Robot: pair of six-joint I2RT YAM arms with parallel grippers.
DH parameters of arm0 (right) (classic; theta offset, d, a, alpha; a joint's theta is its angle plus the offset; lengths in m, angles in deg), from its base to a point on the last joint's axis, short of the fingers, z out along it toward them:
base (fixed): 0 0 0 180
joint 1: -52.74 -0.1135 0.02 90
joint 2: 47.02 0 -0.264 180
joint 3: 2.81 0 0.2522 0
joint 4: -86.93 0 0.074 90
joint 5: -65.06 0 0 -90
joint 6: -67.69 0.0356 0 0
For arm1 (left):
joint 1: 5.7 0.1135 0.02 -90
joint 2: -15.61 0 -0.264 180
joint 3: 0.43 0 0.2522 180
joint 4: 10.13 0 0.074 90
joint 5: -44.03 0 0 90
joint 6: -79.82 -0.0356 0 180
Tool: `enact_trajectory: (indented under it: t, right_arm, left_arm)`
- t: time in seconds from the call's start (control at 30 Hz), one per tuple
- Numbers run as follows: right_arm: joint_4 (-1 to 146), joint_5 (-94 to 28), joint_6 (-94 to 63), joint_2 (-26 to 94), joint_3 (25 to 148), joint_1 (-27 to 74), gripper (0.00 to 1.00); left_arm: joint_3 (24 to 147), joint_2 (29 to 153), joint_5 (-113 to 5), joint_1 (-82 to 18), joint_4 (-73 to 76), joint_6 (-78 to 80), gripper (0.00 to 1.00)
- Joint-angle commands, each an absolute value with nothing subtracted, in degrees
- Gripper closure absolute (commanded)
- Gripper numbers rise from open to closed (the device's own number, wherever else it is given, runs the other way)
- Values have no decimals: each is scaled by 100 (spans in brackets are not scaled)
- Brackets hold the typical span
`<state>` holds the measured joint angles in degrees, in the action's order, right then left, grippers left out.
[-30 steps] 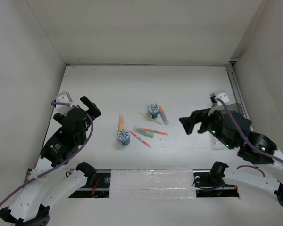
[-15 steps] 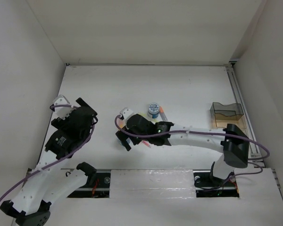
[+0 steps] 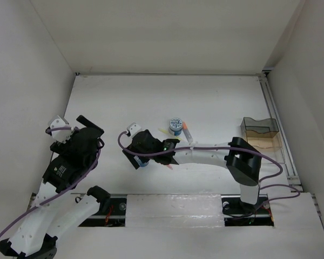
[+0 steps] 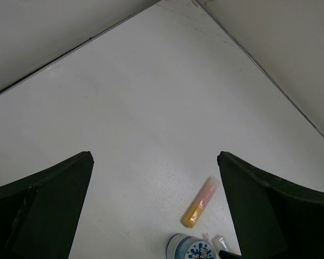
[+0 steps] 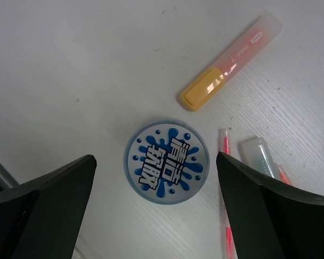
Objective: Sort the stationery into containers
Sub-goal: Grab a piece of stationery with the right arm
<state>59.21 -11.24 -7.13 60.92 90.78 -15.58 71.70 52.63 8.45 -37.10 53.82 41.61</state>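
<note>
My right gripper (image 5: pixel 155 159) is open and hangs just above a blue-and-white jar (image 5: pixel 166 161), one finger on each side of it, not touching. In the top view the right gripper (image 3: pixel 136 155) covers most of this jar (image 3: pixel 144 161). An orange-yellow marker (image 5: pixel 229 62), a thin red pen (image 5: pixel 225 189) and a clear-capped marker (image 5: pixel 259 156) lie beside the jar. The second jar (image 3: pixel 176 125) stands farther back with a marker (image 3: pixel 188 131) next to it. The clear tray (image 3: pixel 262 135) sits at the far right. My left gripper (image 3: pixel 90 127) is open and empty, left of the pile.
The left wrist view shows the open left gripper (image 4: pixel 154 156) above bare table, with the orange-yellow marker (image 4: pixel 201 201) and the near jar (image 4: pixel 193 249) ahead of it. White walls close in the table on three sides. The right arm stretches across the table's near middle.
My right arm has swung from the right side across to the left and now hovers over the near jar. My left arm has drawn back a little to the left.
</note>
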Motion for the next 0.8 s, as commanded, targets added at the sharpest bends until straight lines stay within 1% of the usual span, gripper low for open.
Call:
enact_trajectory:
  t: [0.0, 0.07, 0.13, 0.27, 0.33, 0.37, 0.47, 0.53, 0.57, 0.73, 0.77]
  right_arm:
    - [6201, -762, -711, 6187, 9356, -1556, 1]
    - [6201, -762, -659, 6257, 9356, -1556, 1]
    - [6201, -815, -658, 6319, 9356, -1556, 5]
    - [6201, -815, -605, 6433, 9356, -1556, 6]
    - [6201, -815, -605, 6433, 9356, -1556, 10]
    - [6201, -815, -605, 6486, 9356, -1556, 10]
    - [6262, -815, -553, 6538, 9295, -1556, 15]
    - [6324, -815, -553, 6539, 9295, -1503, 22]
    - [6324, -815, -553, 6539, 9295, -1503, 29]
    - [6324, -868, -553, 6592, 9242, -1450, 46]
    - [6324, -868, -553, 6592, 9242, -1450, 47]
  left_arm:
    - [7301, 5297, 993, -3699, 5381, 4273, 0]
    - [7301, 5297, 993, -3699, 5320, 4212, 0]
    - [7301, 5244, 993, -3699, 5320, 4212, 0]
    - [7301, 5244, 993, -3699, 5320, 4212, 0]
    - [7301, 5244, 993, -3699, 5320, 4212, 0]
    - [7301, 5244, 993, -3699, 5320, 4212, 0]
    - [7301, 5244, 993, -3699, 5320, 4212, 0]
    - [7301, 5244, 993, -3699, 5268, 4159, 0]
    - [7301, 5244, 993, -3699, 5267, 4159, 0]
    - [7301, 5244, 941, -3699, 5267, 4159, 0]
    - [7301, 5244, 941, -3699, 5267, 4159, 0]
